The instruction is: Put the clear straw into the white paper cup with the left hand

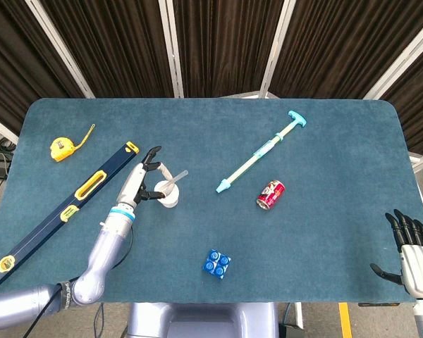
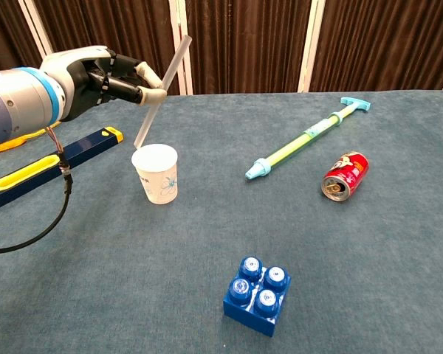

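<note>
At lower right of the head view, the right hand (image 1: 413,255) (partly cut off) lies empty, fingers apart; left hand (image 2: 112,77) pinches clear straw (image 2: 162,91) above white paper cup (image 2: 156,173).

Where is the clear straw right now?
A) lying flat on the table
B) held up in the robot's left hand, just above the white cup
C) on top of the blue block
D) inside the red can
B: the left hand pinches the clear straw in its fingers, tilted nearly upright, its lower end just over the rim of the white paper cup.
</note>
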`<state>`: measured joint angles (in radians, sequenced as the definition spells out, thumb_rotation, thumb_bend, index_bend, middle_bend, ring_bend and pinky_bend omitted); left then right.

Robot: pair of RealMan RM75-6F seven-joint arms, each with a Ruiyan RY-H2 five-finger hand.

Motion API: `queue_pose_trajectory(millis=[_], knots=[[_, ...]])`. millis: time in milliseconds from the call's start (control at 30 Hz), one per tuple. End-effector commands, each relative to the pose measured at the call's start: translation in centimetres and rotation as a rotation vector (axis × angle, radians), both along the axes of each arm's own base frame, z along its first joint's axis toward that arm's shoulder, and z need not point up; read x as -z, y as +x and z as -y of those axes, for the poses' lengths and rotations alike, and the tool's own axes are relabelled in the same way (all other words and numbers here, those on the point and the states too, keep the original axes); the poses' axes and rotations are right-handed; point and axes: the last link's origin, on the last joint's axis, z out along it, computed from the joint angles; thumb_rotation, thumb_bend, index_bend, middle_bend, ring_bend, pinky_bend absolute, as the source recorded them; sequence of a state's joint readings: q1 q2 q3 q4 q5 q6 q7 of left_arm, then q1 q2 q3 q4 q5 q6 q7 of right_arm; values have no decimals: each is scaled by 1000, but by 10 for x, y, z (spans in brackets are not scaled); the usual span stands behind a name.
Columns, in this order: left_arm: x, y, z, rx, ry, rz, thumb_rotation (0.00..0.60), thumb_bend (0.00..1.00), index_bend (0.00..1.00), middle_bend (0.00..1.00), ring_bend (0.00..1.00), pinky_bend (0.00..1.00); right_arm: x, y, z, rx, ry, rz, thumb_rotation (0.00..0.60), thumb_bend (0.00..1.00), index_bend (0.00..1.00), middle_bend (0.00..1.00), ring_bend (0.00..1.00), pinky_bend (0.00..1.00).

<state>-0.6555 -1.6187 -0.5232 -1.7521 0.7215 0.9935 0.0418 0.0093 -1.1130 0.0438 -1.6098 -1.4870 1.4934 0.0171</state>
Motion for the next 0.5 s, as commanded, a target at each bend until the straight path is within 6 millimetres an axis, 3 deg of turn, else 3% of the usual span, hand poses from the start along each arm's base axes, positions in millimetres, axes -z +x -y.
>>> queue_pose_trajectory(millis=[33, 500], knots=[[8, -1, -2, -1, -25, 25, 600, 372, 591, 0, 0, 0, 0, 0, 0, 0, 0, 0, 600, 87, 0, 0, 0, 0], [30, -18, -7, -25, -57, 148, 600, 372, 580, 0, 0, 0, 0, 0, 0, 2, 1, 3, 600, 87, 0, 0, 0, 0]])
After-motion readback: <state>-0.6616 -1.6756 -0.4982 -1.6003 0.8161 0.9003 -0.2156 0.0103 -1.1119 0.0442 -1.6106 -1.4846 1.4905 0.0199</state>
